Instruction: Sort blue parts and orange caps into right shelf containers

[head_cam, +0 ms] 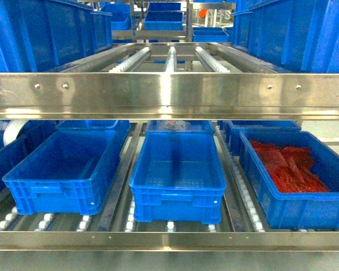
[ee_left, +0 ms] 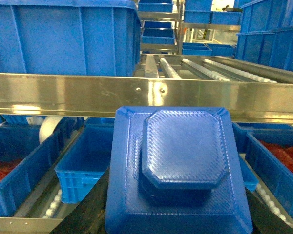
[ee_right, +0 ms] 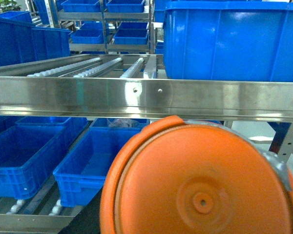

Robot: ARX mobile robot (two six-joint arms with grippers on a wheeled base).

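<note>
On the lower shelf, three blue crates in a row on rollers. Left crate [head_cam: 68, 169] empty, as far as visible. Middle crate [head_cam: 178, 175] empty too. Right crate [head_cam: 299, 175] already loaded with red-orange pieces [head_cam: 288, 166], too blurred to name exactly.

Close before the left wrist camera, a blue part [ee_left: 178, 170], square with a raised octagonal centre, apparently carried by the left gripper; fingers partly open around it. Close before the right wrist camera, an orange cap [ee_right: 200, 178], round, apparently carried by the right gripper; jaws partly open likewise.

Judgement: sorting only partly done. Both pieces not yet in any crate, both at shelf front. Left to do: placing each into its crate.
</note>
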